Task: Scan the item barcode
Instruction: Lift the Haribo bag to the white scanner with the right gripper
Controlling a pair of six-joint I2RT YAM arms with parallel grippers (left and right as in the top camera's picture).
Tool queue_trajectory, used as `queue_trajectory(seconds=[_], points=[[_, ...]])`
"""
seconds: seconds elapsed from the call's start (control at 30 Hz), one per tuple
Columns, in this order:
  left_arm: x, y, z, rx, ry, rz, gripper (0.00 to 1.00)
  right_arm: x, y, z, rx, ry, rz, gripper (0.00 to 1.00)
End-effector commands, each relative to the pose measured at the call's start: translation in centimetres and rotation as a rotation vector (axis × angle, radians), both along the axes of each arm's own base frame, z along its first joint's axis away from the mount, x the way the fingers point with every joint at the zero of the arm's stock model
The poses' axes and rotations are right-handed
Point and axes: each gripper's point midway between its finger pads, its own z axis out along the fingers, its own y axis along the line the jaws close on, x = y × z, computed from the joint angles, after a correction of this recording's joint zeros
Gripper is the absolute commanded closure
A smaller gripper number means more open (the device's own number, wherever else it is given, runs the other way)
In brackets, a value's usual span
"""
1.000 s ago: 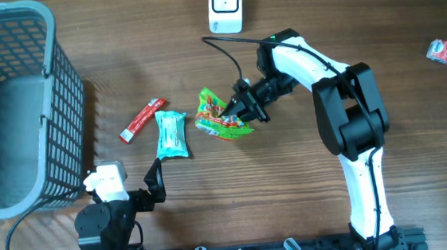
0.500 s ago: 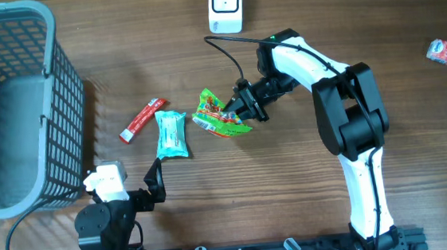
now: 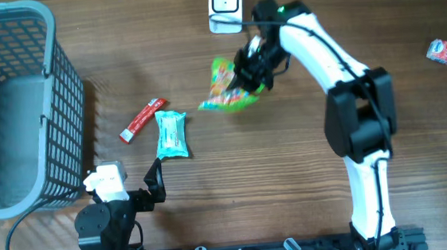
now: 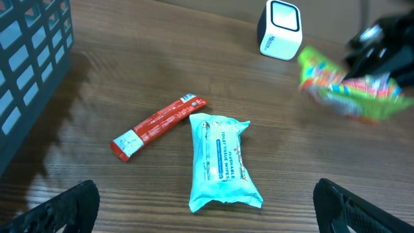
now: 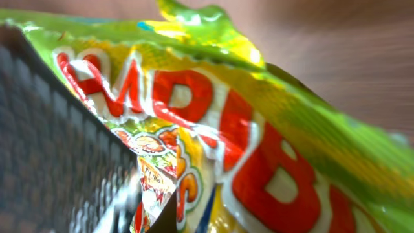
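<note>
A green snack bag point(image 3: 227, 86) with red lettering hangs above the table, with my right gripper point(image 3: 250, 73) shut on its right edge. It hangs just below the white barcode scanner point(image 3: 225, 7) at the table's far edge. The bag point(image 5: 259, 142) fills the right wrist view, with one dark ribbed finger pad point(image 5: 52, 149) against it on the left. In the left wrist view the bag point(image 4: 349, 87) is blurred, right of the scanner point(image 4: 280, 29). My left gripper point(image 4: 217, 221) stands wide open near the front edge, holding nothing.
A teal wipes packet point(image 3: 171, 134) and a red stick packet point(image 3: 141, 119) lie left of centre. A grey plastic basket point(image 3: 14, 109) stands at the far left. A small red packet point(image 3: 444, 51) lies at the right edge. The right arm's black cable point(image 3: 225, 49) loops beside it.
My right gripper has carried the green snack bag toward the scanner. The left arm has not moved.
</note>
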Motion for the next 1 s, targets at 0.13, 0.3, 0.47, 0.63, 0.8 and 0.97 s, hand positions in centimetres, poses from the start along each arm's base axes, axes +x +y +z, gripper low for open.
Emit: queue_trajectory(seconds=[0.13, 0.3, 0.47, 0.63, 0.8, 0.97], points=[[0.0, 0.1, 0.3, 0.002, -0.012, 0.005, 0.0, 8.7, -9.4, 7.1, -0.482, -0.35, -0.737, 0.95], [0.0, 0.1, 0.2, 0.002, -0.011, 0.005, 0.0, 16.2, -7.2, 7.7, -0.361, -0.64, -0.699, 0.96], [0.0, 0.1, 0.2, 0.002, -0.012, 0.005, 0.0, 21.5, -7.1, 8.5, -0.402, -0.918, -0.721, 0.95], [0.0, 0.1, 0.2, 0.002, -0.011, 0.005, 0.0, 24.1, -5.5, 8.4, -0.386, -1.066, -0.738, 0.95], [0.0, 0.1, 0.3, 0.002, -0.012, 0.005, 0.0, 23.9, -4.6, 5.2, -0.46, -1.053, -0.726, 0.95], [0.0, 0.1, 0.2, 0.002, -0.012, 0.005, 0.0, 23.3, -6.1, 7.7, -0.537, -1.083, -0.681, 0.95]])
